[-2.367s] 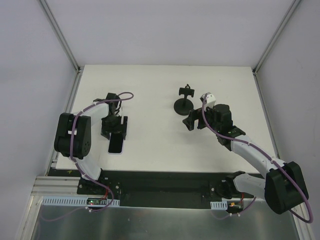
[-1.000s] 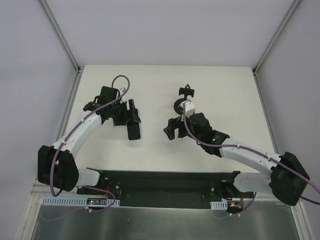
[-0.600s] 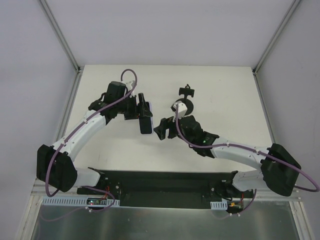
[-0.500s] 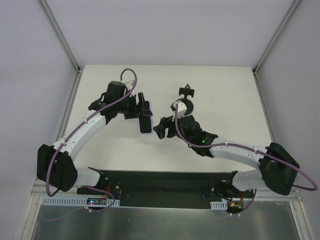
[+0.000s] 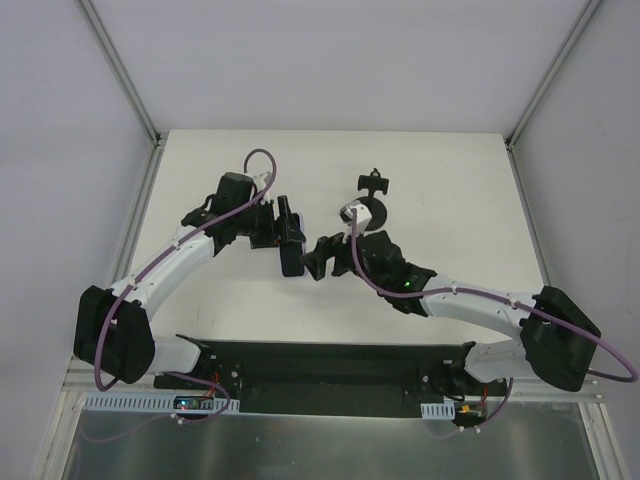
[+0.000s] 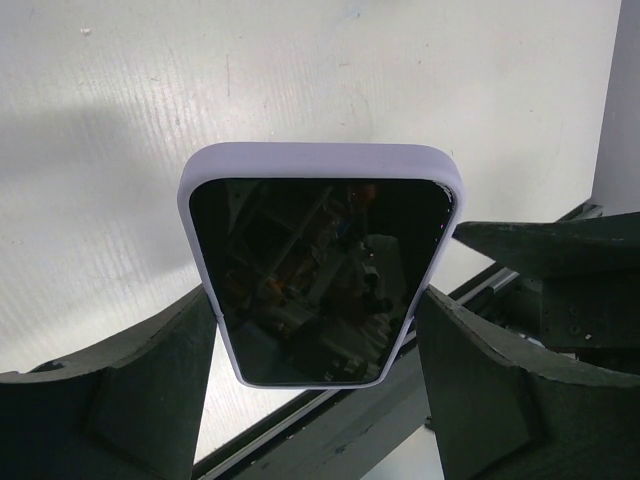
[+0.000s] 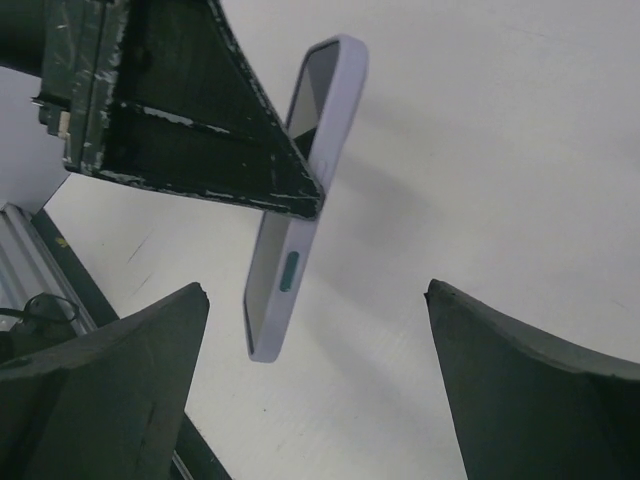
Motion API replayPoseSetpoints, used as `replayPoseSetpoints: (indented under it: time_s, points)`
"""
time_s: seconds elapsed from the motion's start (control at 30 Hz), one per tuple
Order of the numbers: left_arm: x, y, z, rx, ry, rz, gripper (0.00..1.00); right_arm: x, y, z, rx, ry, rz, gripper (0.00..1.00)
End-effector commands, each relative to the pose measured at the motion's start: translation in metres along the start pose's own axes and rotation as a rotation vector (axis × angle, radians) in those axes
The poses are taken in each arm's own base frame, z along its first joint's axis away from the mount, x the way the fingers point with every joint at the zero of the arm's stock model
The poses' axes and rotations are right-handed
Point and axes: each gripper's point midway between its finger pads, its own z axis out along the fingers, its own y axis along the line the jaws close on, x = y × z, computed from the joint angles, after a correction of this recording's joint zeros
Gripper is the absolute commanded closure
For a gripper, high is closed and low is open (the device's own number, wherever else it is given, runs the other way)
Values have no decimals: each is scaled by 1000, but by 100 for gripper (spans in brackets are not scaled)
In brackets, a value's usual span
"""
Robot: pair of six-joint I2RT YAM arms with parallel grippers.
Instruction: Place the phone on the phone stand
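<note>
Left gripper [image 5: 288,232] is clamped on the phone [image 6: 322,280] across its long edges. Right gripper [image 7: 315,300] stands wide open and empty. The phone looks rigid and slick, so grip its edges.

white table [image 5: 450,180], matte with faint scuffs. grey walls [image 5: 330,60] around it, aluminium posts [image 5: 121,70] at corners. black base plate [image 5: 330,365] along near edge.

Phone [image 6: 320,275]: screen glossy black glass, mirror-like reflections; case rim matt lavender, smooth, soft-plastic look. Left gripper [image 6: 315,300] fingers [image 6: 110,400] flanking it: matt black plastic, fine grain. From right wrist, one left finger edge scuffed, whitish chips. Right gripper [image 7: 318,290] fingers [image 7: 520,400]: same matt black, cleaner. Table [image 6: 120,120] beyond fingertips: white, matt, faint scratches.
</note>
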Motion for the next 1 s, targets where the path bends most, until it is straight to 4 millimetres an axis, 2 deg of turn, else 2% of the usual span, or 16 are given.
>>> replayPoseSetpoints:
  time_s: [0.0, 0.17, 0.2, 0.3, 0.43, 0.5, 0.6, 0.63, 0.7, 0.73, 0.8, 0.83, 0.87, 0.9, 0.93, 0.97]
  points:
    - [-16, -31, -11, 111, -62, 44, 100, -16, 40, 15, -139, -5, -26, 6]
    - [-17, -37, -18, 135, -79, 76, 100, -15, 32, 33, -64, 8, -21, 16]
    - [-19, -40, -20, 146, -94, 87, 100, -20, 30, 36, -42, -6, -18, 18]
    - [-18, -44, -22, 170, -99, 93, 100, -20, 25, 40, -2, -3, 5, 30]
    - [-20, -59, -25, 260, -118, 112, 100, -18, 28, 43, -13, 2, 40, 48]
    - [-16, -63, -26, 297, -113, 108, 100, -14, 31, 43, -23, 6, 57, 52]
    - [-17, -71, -31, 338, -130, 136, 100, -10, 32, 43, -33, 3, 70, 67]
    - [-16, -74, -34, 356, -131, 146, 100, -12, 32, 41, -37, -5, 73, 81]
    - [-15, -85, -41, 420, -143, 194, 100, -11, 32, 37, -50, -21, 70, 99]
    - [-15, -88, -44, 440, -146, 210, 96, -18, 32, 29, -59, -44, 60, 99]
    - [-14, -97, -53, 494, -174, 264, 70, -15, 28, 17, -82, -61, 43, 99]
    - [-10, -98, -55, 514, -170, 276, 39, -28, 29, 6, -105, -99, 31, 99]
    - [-9, -103, -61, 535, -187, 298, 26, -18, 19, -2, -106, -82, 27, 99]
    - [-11, -108, -66, 562, -209, 326, 16, -19, 16, -8, -116, -86, 24, 99]
    - [-6, -112, -69, 593, -196, 342, 11, -33, 17, -23, -140, -126, 31, 99]
    - [-6, -118, -75, 621, -206, 365, 10, -24, 4, -31, -147, -106, 44, 99]
